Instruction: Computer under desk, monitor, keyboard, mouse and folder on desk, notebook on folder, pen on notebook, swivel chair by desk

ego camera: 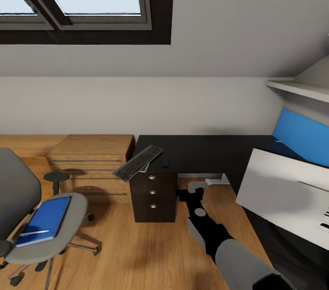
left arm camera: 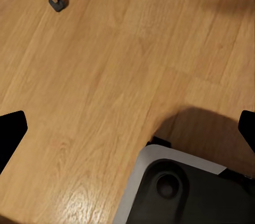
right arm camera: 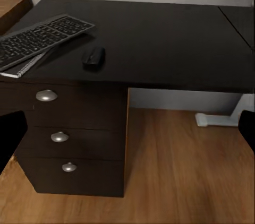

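Right gripper, open and empty, faces my desk; keyboard overhangs at 10 o'clock, so I risk knocking it off.

We see the desk with its matte black top. The keyboard lies at its corner, partly over a thin notebook, with the mouse just beside. Three silver knobs front the drawers.

Right arm: black segmented links, one round pale-grey disc on the forearm, a smooth grey cylindrical shell toward 5 o'clock. Wrist end carries a light-grey bracket. Base in left wrist view: dark grey moulded panel, pale-grey rim.
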